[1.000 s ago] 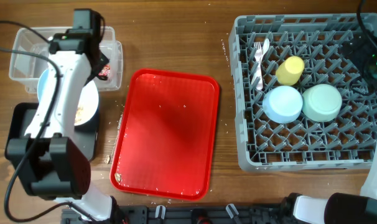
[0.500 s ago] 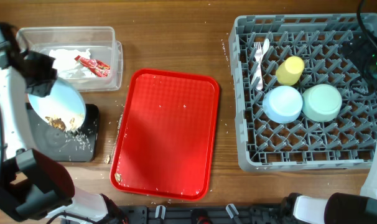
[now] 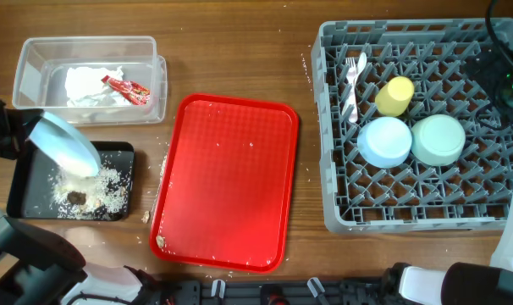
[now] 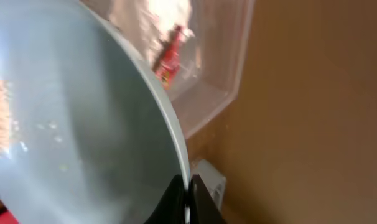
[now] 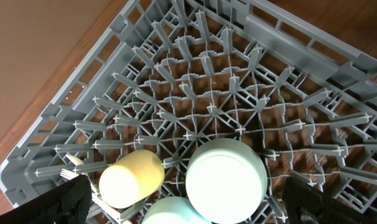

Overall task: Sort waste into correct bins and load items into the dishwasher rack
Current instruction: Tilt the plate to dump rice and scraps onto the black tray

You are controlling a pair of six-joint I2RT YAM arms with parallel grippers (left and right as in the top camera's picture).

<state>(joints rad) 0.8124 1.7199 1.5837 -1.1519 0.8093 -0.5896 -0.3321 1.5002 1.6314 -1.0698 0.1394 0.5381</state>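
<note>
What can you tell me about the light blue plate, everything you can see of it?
The light blue plate is round, smooth and glossy, and looks like plastic. It is tilted steeply, its lower edge over the black tray, where rice-like scraps lie. The left gripper pinches its rim. A few pale crumbs cling to its face in the left wrist view. Whether it touches the tray cannot be told.

A robot lab bench: wooden table (image 3: 239,51), dishwasher rack (image 3: 331,169), red tray (image 3: 231,169).

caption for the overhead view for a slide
Left gripper tilts the plate over the black tray, scraps inside; rack holds cup, blue bowl, green bowl.
</note>
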